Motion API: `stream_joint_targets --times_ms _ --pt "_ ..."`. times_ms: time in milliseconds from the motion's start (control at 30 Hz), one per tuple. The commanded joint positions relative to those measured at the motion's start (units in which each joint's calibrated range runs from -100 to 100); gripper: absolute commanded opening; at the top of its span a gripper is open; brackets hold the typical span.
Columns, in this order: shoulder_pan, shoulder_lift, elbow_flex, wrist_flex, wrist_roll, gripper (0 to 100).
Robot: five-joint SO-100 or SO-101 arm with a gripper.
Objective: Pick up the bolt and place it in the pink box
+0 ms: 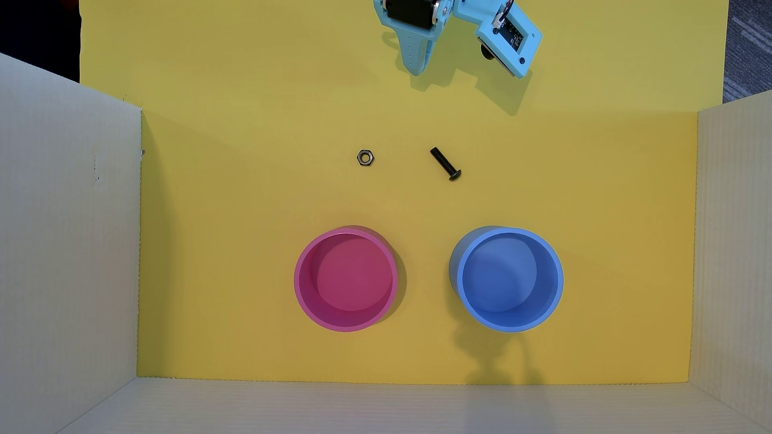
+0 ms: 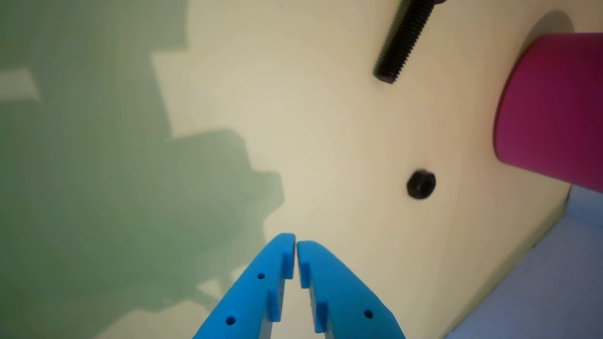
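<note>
The black bolt [image 1: 445,163] lies flat on the yellow mat, head toward the lower right in the overhead view; in the wrist view its threaded shank [image 2: 404,40] shows at the top. The pink box [image 1: 346,278] stands empty below it, to the left; its side shows at the right edge of the wrist view [image 2: 551,108]. My light-blue gripper [image 1: 417,71] is at the top of the overhead view, well above the bolt. In the wrist view the gripper [image 2: 296,243] is shut and empty, tips touching.
A silver hex nut [image 1: 365,157] lies left of the bolt; it looks dark in the wrist view [image 2: 420,184]. A blue round container [image 1: 507,278] stands right of the pink one. White corrugated walls [image 1: 67,233] enclose the mat on three sides.
</note>
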State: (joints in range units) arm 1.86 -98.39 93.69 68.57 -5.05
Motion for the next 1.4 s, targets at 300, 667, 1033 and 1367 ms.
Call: stream_joint_targets --times_ms 300,667,1033,1367 --pt "-6.1 -0.1 0.2 -0.7 2.2 1" --pt "-6.1 -0.1 0.2 -0.7 2.2 1" --pt "-5.4 -0.1 0.3 -0.7 2.7 1" --pt "-5.4 -0.1 0.3 -0.7 2.7 1"
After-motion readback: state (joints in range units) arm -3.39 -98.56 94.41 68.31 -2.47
